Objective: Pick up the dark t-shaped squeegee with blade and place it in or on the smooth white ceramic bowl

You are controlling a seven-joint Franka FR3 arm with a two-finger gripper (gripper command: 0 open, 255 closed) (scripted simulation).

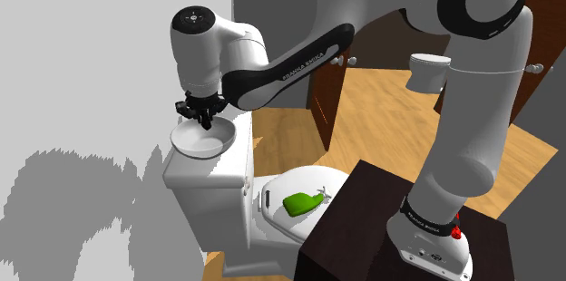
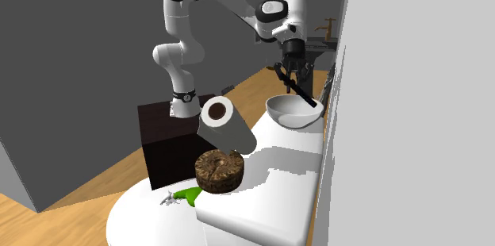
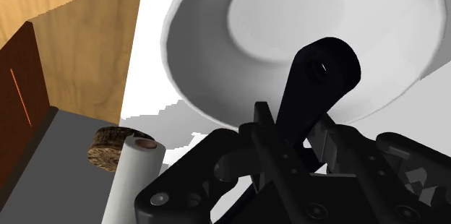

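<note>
You're at the placing step: your gripper (image 1: 201,114), clenched on the dark squeegee (image 2: 301,94), holds it just above the white bowl (image 1: 225,136) on the toilet tank (image 1: 209,178), so I'd lower slightly, then let go.

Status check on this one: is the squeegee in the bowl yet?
Not released yet. Done: the gripper is shut on the dark squeegee, lifted off any surface. In hand: it hangs over the white bowl on the toilet tank, its lower end near the rim. Left: lower it in, open the fingers, withdraw.
</note>
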